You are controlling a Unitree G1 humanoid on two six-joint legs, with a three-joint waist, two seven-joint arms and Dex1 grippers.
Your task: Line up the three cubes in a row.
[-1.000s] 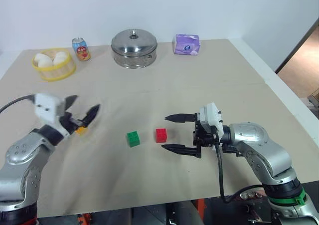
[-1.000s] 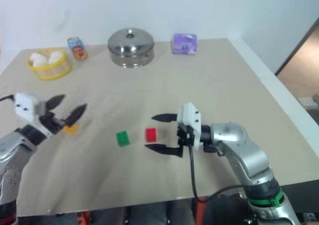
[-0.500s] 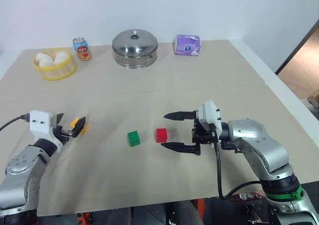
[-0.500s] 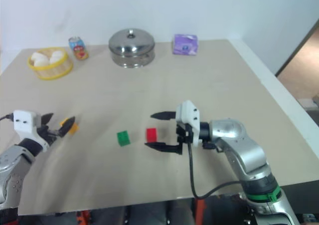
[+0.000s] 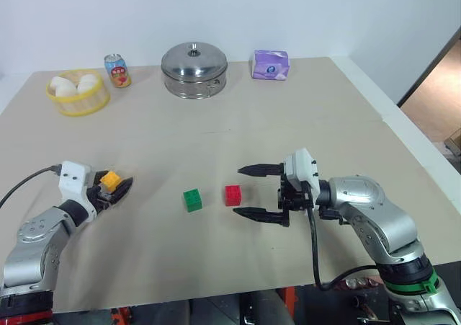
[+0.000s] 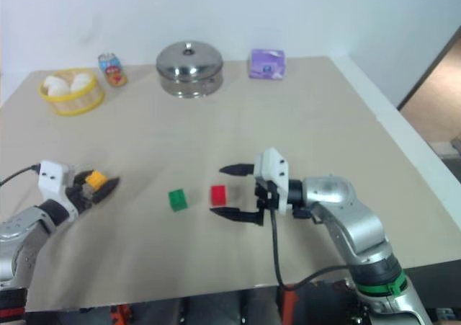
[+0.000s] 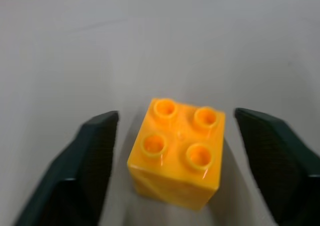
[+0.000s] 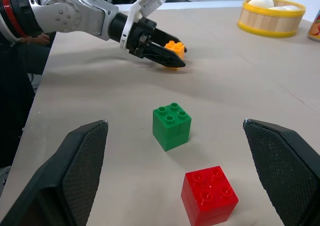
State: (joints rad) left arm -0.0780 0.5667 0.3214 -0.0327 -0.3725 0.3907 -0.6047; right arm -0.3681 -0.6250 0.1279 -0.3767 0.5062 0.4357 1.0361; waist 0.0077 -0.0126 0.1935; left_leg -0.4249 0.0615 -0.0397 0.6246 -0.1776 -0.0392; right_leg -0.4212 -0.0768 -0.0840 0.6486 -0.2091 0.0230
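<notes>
The yellow-orange cube (image 7: 177, 151) rests on the table at the left, studs up. My left gripper (image 5: 119, 187) lies low around it, with a black finger (image 7: 95, 156) on each side and a narrow gap showing between each finger and the cube. The green cube (image 5: 192, 199) and the red cube (image 5: 233, 195) stand side by side near the table's middle, a small gap between them. My right gripper (image 5: 239, 191) hovers just right of the red cube, open wide, pointing left at it with nothing between its fingers.
Along the far edge stand a yellow basket (image 5: 78, 94) with white rounds in it, a drink can (image 5: 117, 70), a lidded steel pot (image 5: 194, 69) and a purple tissue pack (image 5: 270, 64). The table's right edge (image 5: 403, 116) drops to the floor.
My left gripper has come down to the table and moved around the yellow-orange cube, its fingers drawing closer together. The right arm and the green and red cubes have not moved.
</notes>
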